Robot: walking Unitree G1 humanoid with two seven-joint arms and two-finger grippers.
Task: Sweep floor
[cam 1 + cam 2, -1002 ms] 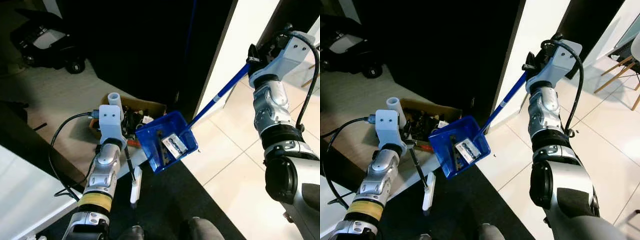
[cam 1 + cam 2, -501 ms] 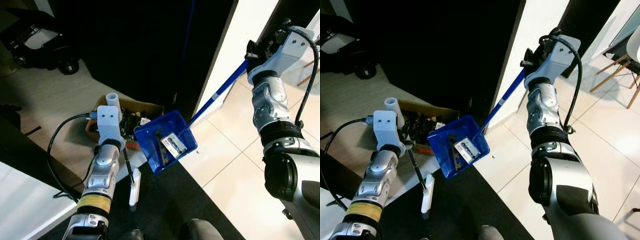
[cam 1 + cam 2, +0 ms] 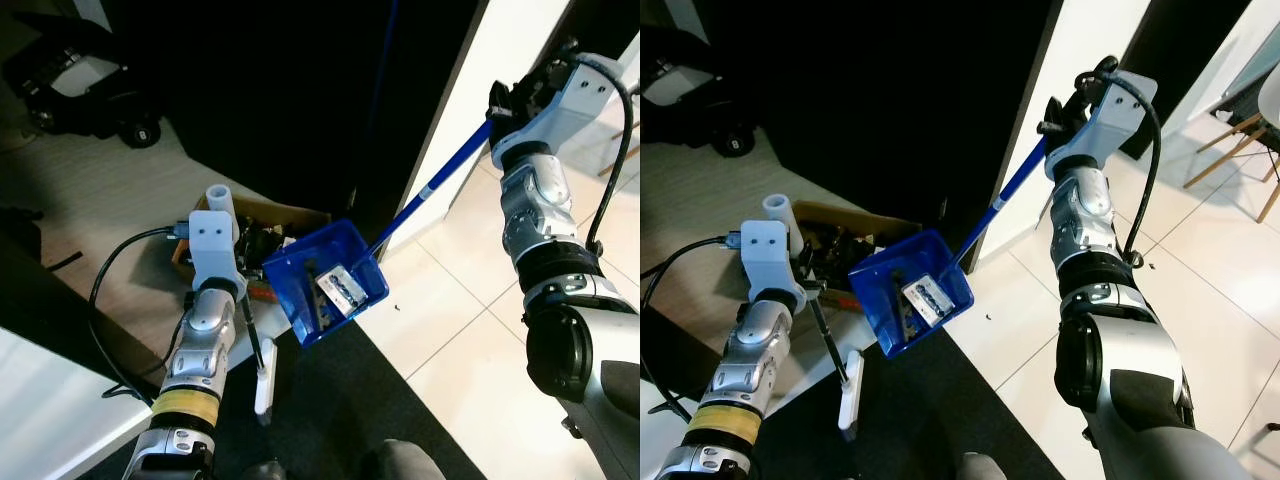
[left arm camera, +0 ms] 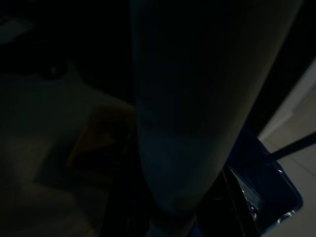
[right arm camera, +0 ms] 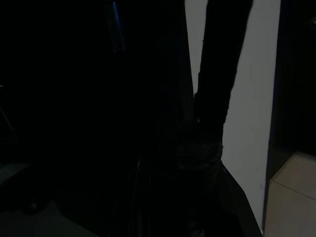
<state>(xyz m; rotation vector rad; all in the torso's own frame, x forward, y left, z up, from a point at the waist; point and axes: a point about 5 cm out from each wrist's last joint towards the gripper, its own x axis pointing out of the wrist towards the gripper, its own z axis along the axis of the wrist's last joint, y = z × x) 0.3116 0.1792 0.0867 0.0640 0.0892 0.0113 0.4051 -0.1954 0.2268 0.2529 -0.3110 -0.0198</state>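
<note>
Head views: my right gripper [image 3: 497, 100] is clamped on the top of the blue dustpan's [image 3: 325, 281] long handle [image 3: 432, 188], carrying the pan above the floor [image 3: 470, 330] beside the dark doorway. Debris [image 3: 925, 297] lies inside the pan. My left gripper [image 3: 243, 297] is closed on the brush's thick white tube handle; its white head [image 3: 263, 377] hangs low over the dark mat [image 3: 330, 410]. A cardboard box [image 3: 262, 215] is partly hidden behind my left arm.

Left wrist view: very dark; the dustpan corner [image 4: 276, 197] is barely discernible.

Right wrist view: near black; my fingers [image 5: 219, 64] stand against a white wall [image 5: 256, 98].
</note>
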